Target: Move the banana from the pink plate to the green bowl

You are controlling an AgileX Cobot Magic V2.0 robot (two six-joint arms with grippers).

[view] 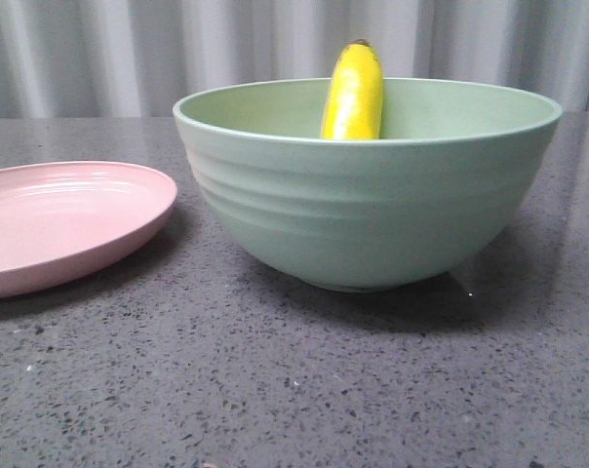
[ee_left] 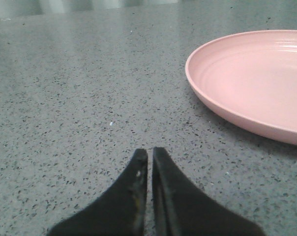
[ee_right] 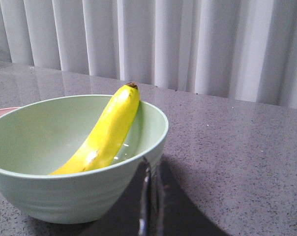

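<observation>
- Here, the banana (view: 353, 93) is seen inside the green bowl (view: 368, 210), propped at a slant against the inner wall, with its dark tip raised above the rim.
- In the right wrist view, the banana (ee_right: 103, 133) is shown with its lower end down in the green bowl (ee_right: 65, 191) and its upper end leaned on the rim; a small patch of glare is seen on its skin.
- The pink plate (view: 65, 224) is placed on the table (view: 294, 390) just beside the bowl, on the robot's left, and no contact between the two is seen; nothing is carried on the plate.
- The right gripper (ee_right: 149, 172) is held close to the outer wall of the bowl, its dark fingers brought together with only a thin slit between them, and nothing is clamped.
- The left gripper (ee_left: 149, 164) is held low over the speckled grey table (ee_left: 79, 98), near the pink plate (ee_left: 252, 83), its fingers likewise pressed together on nothing.
- A pale pleated curtain (ee_right: 188, 44) is seen behind the table.
</observation>
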